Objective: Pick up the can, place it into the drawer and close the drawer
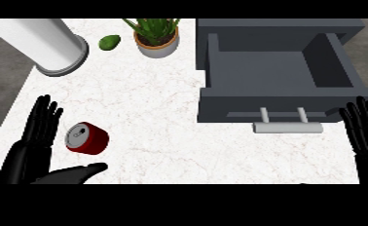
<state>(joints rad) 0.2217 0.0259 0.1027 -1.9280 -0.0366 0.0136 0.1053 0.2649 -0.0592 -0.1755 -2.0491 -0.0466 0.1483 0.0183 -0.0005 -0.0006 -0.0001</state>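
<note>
White marble tabletop (179, 122) with faint reddish veins filled most of the head view, with dark grey floor showing past its left edge. On its right side sat a dark grey box-shaped drawer unit (277, 29), and its dark grey open drawer (269, 74) was pulled out toward the viewer, its inside bare, with a pale grey bar handle (287, 127) on two short posts at its front. At the far left corner stood a large white cylinder with a grey base ring (45, 45), tilted in the view. Near the far edge, between cylinder and drawer unit, stood a green spiky plant in a tan round pot (157, 38), and just left of it lay a small green rounded fruit (109, 42).

The black left hand (32, 144) came in from the lower left, fingers (42, 118) straight and apart, thumb stretched out beneath the can. The red cylindrical can with a silver top (87, 139) stood upright on the tabletop just right of those fingers, well apart from the drawer. The black right hand (356, 127) showed at the right edge, fingers straight and spread, beside the drawer's front corner.
</note>
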